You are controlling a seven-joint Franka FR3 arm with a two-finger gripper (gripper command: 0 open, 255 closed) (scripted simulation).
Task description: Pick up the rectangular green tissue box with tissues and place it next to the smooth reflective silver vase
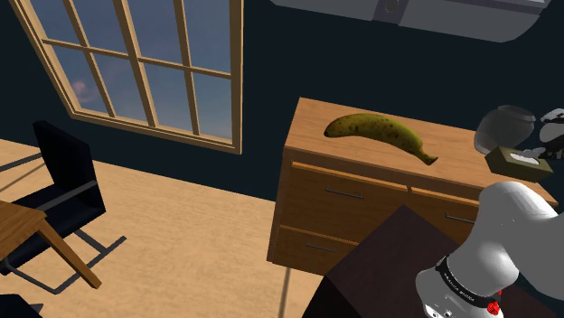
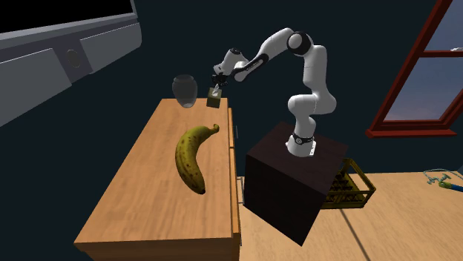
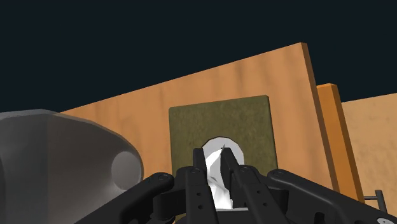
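Note:
An olive-green tissue box (image 3: pixel 219 124) with a white tissue (image 3: pixel 219 149) sticking out of its top sits at the back of the wooden dresser top (image 3: pixel 127 121), close beside the shiny silver vase (image 3: pixel 57 165). My gripper (image 3: pixel 215 156) hangs straight over the box, its black fingers drawn close and clasping the tissue tuft. From the shoulder, the box (image 1: pixel 515 161) lies just in front of the vase (image 1: pixel 506 126). In the second exterior view the gripper (image 2: pixel 216 90) is on the box (image 2: pixel 214 102), right of the vase (image 2: pixel 184 90).
A large spotted banana (image 1: pixel 380 131) (image 2: pixel 191 156) lies across the middle of the dresser (image 2: pixel 148 193). A grey appliance (image 2: pixel 59 52) hangs on the wall above. On the floor are a black chair (image 1: pixel 63 181), a wooden table (image 1: pixel 27 226) and a yellow crate (image 2: pixel 349 185).

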